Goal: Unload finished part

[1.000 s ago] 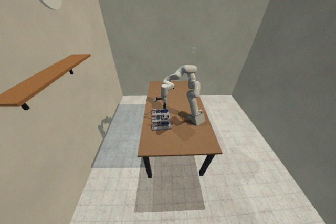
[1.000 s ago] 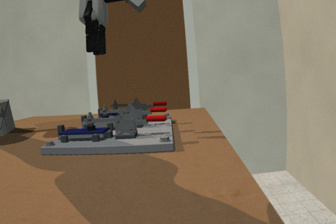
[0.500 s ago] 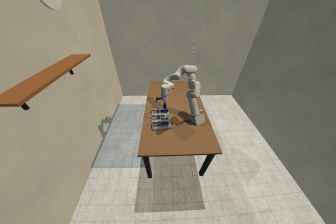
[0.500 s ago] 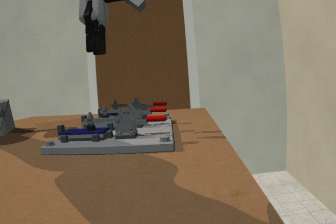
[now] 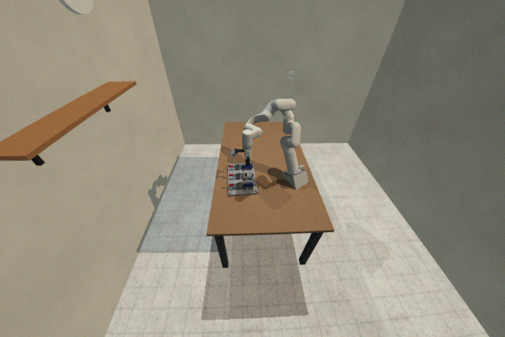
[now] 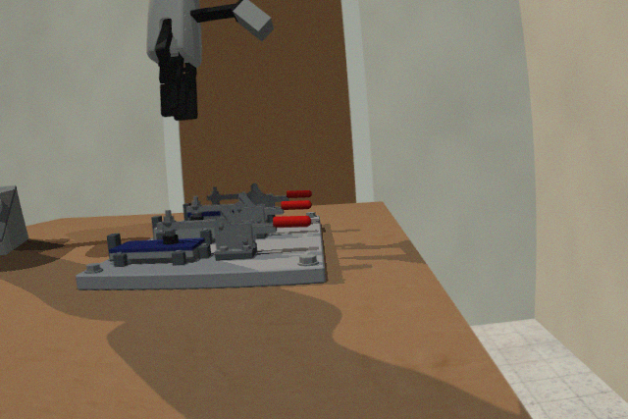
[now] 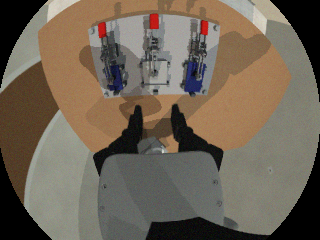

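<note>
A grey fixture plate (image 7: 154,55) lies on the brown table with three nests side by side. The middle nest holds the grey finished part (image 7: 150,68). The left nest holds a blue blank (image 7: 114,76) and the right nest holds a blue blank (image 7: 191,75). Each nest has a toggle clamp with a red handle (image 6: 291,222) lying low. In the exterior view the nearest blue blank (image 6: 152,245) lies flat on the plate (image 6: 202,264). My gripper (image 7: 156,112) hangs well above the plate, half open and empty; it also shows in the exterior view (image 6: 177,94).
The arm's grey base block (image 5: 296,178) stands on the table to the right of the fixture (image 5: 241,180). The table's left edge runs close beside the plate. A wall shelf (image 5: 61,121) is far off to the left.
</note>
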